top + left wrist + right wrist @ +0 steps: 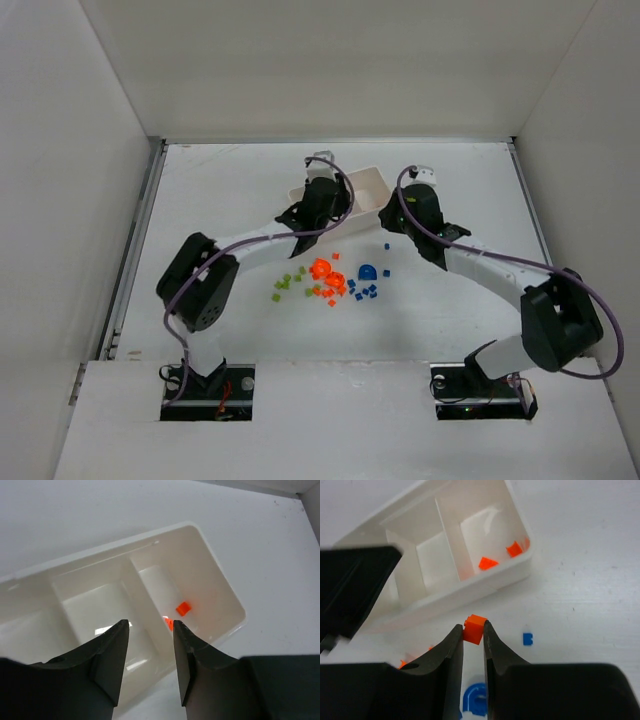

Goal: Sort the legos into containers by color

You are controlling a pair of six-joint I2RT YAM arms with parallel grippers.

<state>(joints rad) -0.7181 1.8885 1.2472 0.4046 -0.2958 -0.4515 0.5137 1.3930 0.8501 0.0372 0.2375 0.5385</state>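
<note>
Orange brick (474, 629) pinched between the right gripper (472, 635) fingertips, just outside the white tray (492, 586) near its long wall. Left gripper (150, 630) jaws apart, nothing in them, above the tray. Two orange bricks (488, 563) sit in the end compartment. Other legos (330, 280) lie scattered on the table (470, 190) between the arms.
</note>
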